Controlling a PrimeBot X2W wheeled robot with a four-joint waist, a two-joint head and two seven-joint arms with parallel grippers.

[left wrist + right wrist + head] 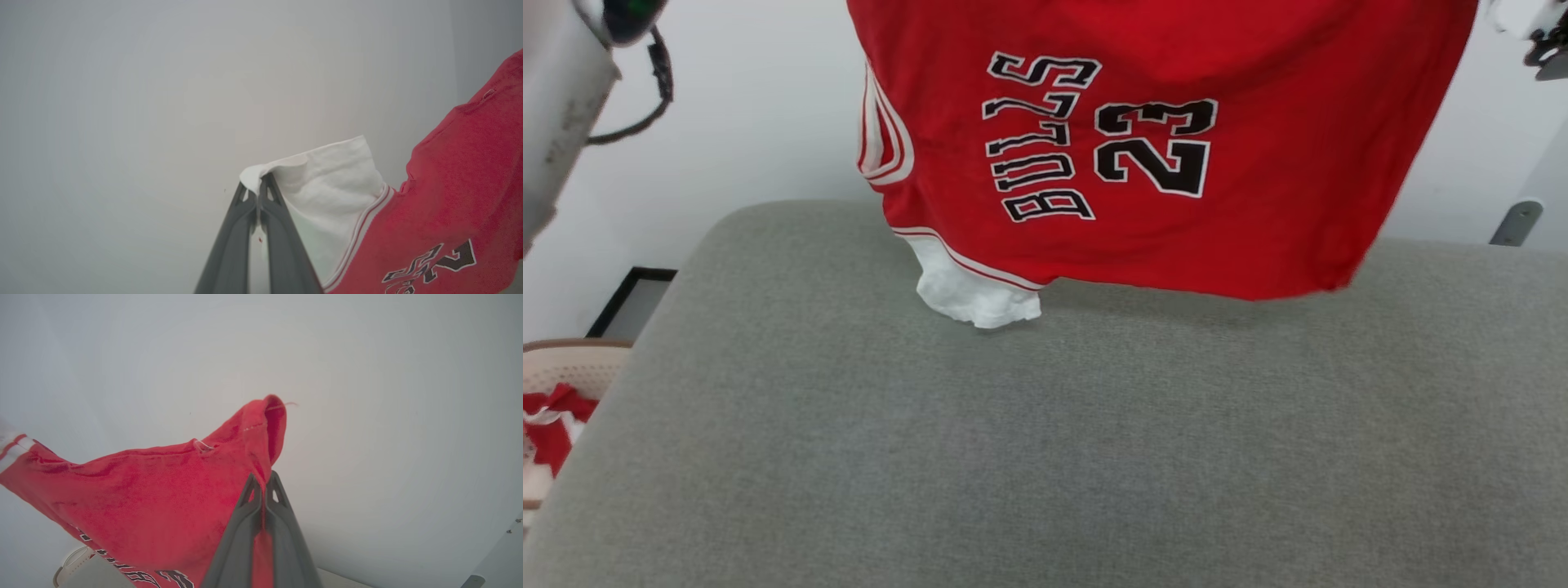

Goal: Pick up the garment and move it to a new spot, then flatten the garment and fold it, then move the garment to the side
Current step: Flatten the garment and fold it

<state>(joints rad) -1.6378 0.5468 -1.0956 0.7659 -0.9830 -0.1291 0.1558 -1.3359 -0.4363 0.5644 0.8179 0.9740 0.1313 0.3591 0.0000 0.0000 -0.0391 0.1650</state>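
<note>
Both my claws are pinched tight on the garment (1176, 237), which hangs spread out above the far part of the grey padded table (1045, 457). My left gripper (258, 185) clamps the edge of one white sleeve, and my right gripper (261, 484) clamps a red edge. The other white sleeve (976, 298) droops onto the table near its far edge. The black lettering runs sideways. A pale basket (572, 367) sits beside the table's left edge.
</note>
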